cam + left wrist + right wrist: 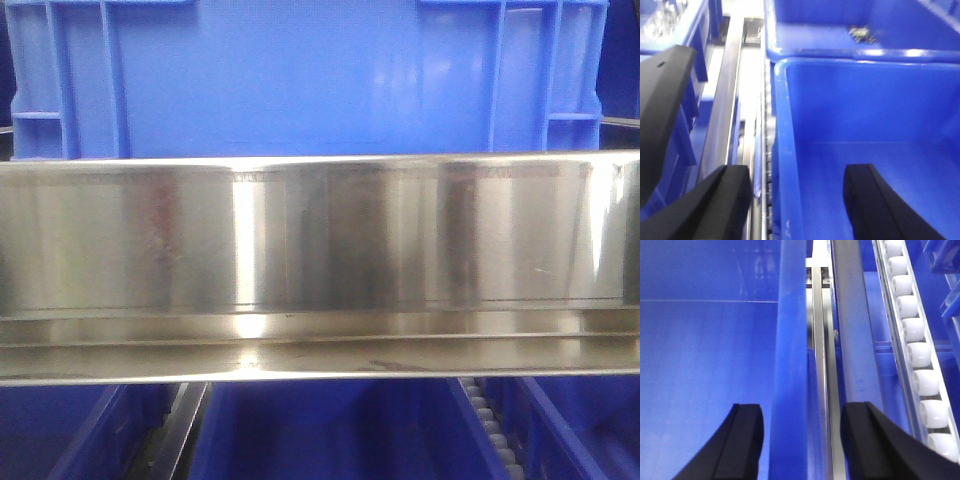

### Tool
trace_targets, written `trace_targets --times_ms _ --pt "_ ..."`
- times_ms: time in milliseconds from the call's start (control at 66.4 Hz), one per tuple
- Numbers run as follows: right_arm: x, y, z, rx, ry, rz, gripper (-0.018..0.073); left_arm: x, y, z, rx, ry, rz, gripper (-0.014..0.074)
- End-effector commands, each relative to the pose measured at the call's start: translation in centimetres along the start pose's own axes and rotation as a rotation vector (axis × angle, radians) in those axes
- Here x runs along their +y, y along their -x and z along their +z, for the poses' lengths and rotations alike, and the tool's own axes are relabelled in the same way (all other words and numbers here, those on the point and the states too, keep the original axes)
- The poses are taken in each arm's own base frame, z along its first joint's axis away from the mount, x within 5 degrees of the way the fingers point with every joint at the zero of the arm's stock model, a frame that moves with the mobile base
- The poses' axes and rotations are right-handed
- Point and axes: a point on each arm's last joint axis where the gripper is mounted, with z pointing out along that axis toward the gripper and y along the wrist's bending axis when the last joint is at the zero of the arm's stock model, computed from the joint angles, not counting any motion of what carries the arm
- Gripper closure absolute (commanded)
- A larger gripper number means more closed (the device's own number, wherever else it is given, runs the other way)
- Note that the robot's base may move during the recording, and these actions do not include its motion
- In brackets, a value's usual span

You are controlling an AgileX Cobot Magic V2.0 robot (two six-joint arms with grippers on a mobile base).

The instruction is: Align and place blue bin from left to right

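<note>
Blue bin sits on the lower level, near side, with its left wall running up the left wrist view and its right wall up the right wrist view. Left gripper straddles the left wall, jaws spread wide, one finger outside, the other inside, not clamped. Right gripper straddles the right wall the same way, jaws apart, inner finger close to the wall, outer one clear of it. A steel rail lies just right of that wall, then a white roller track. A second bin butts against the far rim, with a small metal item inside. In the front view a steel beam crosses the middle, with an upper bin behind it.
</note>
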Motion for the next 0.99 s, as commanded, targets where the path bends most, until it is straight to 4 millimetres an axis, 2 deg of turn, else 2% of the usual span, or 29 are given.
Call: trace_targets --times_ms 0,136,286,980 --pt "0.0 0.3 -0.3 -0.024 0.000 -0.001 0.0304 -0.1 0.4 0.7 0.055 0.048 -0.008 0.0298" --pt "0.0 0.3 -0.3 -0.024 0.000 -0.001 0.0304 -0.4 -0.4 2.4 0.161 0.090 -0.012 0.0298" --pt "0.0 0.3 -0.3 -0.024 0.000 -0.001 0.0304 -1.2 -1.3 3.6 0.199 0.090 0.005 0.0298" --pt "0.0 0.3 -0.3 -0.024 0.000 -0.001 0.0304 -1.2 -2.6 5.2 0.272 0.144 0.038 0.0298"
